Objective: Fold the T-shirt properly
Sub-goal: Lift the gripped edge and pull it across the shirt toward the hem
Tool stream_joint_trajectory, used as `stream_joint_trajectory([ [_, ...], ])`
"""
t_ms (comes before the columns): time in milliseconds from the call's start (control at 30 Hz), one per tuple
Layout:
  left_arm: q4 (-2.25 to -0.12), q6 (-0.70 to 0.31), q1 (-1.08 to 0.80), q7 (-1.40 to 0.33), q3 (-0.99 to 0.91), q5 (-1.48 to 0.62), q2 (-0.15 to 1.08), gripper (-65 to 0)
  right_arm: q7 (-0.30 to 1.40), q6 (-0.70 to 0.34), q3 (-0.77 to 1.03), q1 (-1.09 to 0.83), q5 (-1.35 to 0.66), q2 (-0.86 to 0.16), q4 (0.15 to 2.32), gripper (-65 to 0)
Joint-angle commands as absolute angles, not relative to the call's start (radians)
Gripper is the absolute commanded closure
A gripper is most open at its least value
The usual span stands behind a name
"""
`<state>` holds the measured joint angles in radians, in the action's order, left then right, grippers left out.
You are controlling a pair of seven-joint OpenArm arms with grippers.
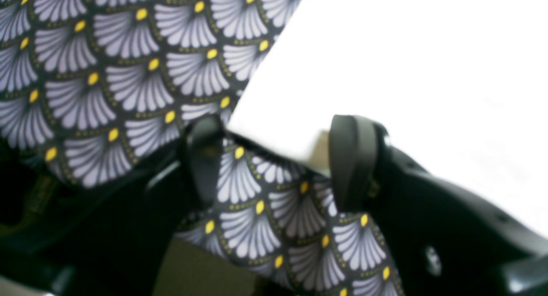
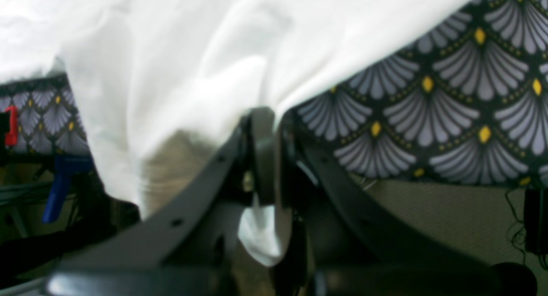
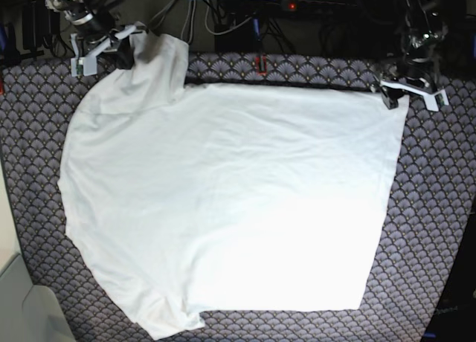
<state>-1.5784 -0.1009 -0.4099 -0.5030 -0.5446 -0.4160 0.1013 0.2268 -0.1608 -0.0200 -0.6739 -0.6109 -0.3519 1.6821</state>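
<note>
Gripping, right claw point(image 2: 265, 159): jaws are closed tight on a bunch of the T-shirt point(image 2: 205, 60); a small tuft of white cloth is seen hanging below the pinch.
Around the right claw: white fabric is draped up and away from the jaws, with the fan-patterned tablecloth point(image 2: 449, 116) beside it; a blue clamp point(image 2: 58, 189) and a red clip point(image 2: 11, 125) are seen off to one side at the table edge.
Left claw point(image 1: 274, 159): jaws are held wide apart and nothing is gripped; a corner of the T-shirt point(image 1: 406, 82) lies between and just beyond the fingertips.
T-shirt point(image 3: 230, 201): spread mostly flat on the table point(image 3: 439, 230) between the two claws, one corner lifted at the right claw point(image 3: 123, 48), the opposite far corner lying at the left claw point(image 3: 398, 97).
</note>
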Motion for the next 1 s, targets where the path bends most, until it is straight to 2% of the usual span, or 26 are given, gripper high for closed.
stream_joint_trajectory([
  [0,-1.584,-0.097,-0.415,-0.519,-0.547,-0.418,0.105,-38.5,0.272,-0.163,-0.021,-0.687,-0.611,-0.358,1.684,0.0],
  [133,-1.577,-0.097,-0.409,-0.519,-0.539,-0.420,0.102,-38.1,0.271,-0.163,-0.021,-0.687,-0.611,-0.360,1.684,0.0],
  [167,-1.577,-0.097,-0.409,-0.519,-0.539,-0.420,0.102,-36.3,0.271,-0.163,-0.021,-0.687,-0.611,-0.360,1.684,0.0],
  [233,-1.577,-0.097,-0.400,-0.519,-0.538,-0.420,0.102,-29.5,0.271,-0.163,-0.021,-0.685,-0.611,-0.360,1.684,0.0],
  [400,-1.575,-0.097,-0.395,-0.521,-0.538,-0.420,0.102,-3.7,0.271,-0.163,-0.021,-0.674,-0.611,-0.366,1.684,0.0],
  [433,-1.575,-0.096,-0.395,-0.521,-0.538,-0.420,0.102,-0.3,0.271,-0.163,-0.021,-0.674,-0.611,-0.372,1.684,0.0],
  [700,-1.596,-0.093,-0.397,-0.521,-0.538,-0.420,0.102,-0.4,0.268,-0.163,-0.019,-0.673,-0.611,-0.403,1.709,0.0],
  [967,-1.704,-0.090,-0.395,-0.521,-0.538,-0.410,0.104,-0.4,0.271,-0.163,-0.005,-0.653,-0.611,-0.435,1.816,0.0],
])
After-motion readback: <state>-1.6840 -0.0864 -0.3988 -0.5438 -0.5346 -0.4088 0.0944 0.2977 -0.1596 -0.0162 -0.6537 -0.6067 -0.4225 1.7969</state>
